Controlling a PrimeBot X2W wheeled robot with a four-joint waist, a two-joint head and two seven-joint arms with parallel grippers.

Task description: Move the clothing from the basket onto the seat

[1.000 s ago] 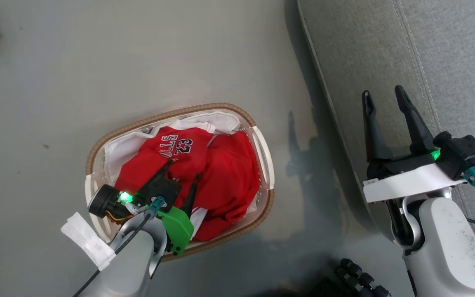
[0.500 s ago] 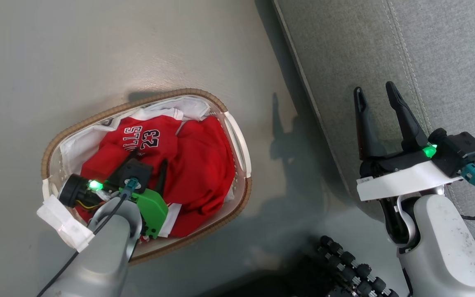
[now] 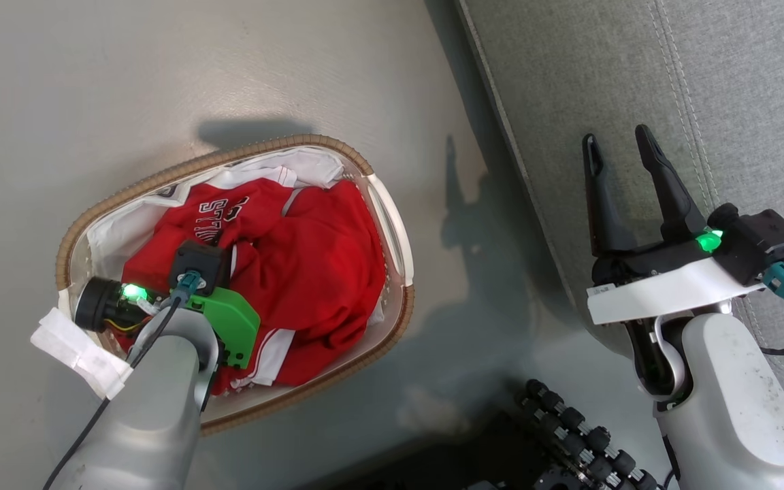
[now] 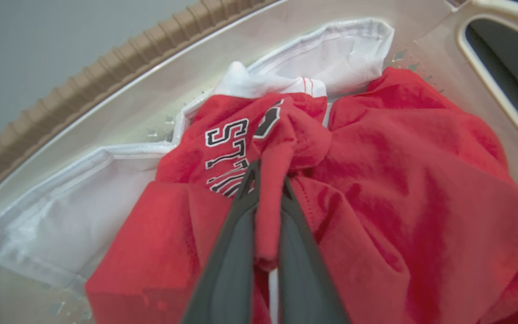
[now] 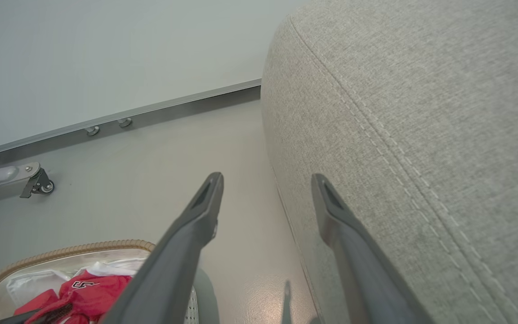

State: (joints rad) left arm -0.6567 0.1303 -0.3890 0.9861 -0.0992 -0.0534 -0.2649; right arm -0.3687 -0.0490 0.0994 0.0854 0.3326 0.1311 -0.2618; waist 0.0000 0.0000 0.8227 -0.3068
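The white basket with its brown woven rim stands on the floor to the left of the grey seat. Red clothing with white lettering lies crumpled inside it, over the white liner. In the left wrist view my left gripper is shut on a raised fold of the clothing, just under the lettering. My right gripper stands open with nothing in it, over the left side of the seat. In the right wrist view the basket lies low at the left.
Bare grey floor surrounds the basket. A black ribbed object lies on the floor between my arms at the bottom. In the right wrist view a wall with a metal skirting stands behind, with a castor leg at the left.
The head camera has shifted. My left gripper's fingers, spread over the clothing before, have shut on a fold of it, and the lettering has bunched up. The right gripper keeps its pose.
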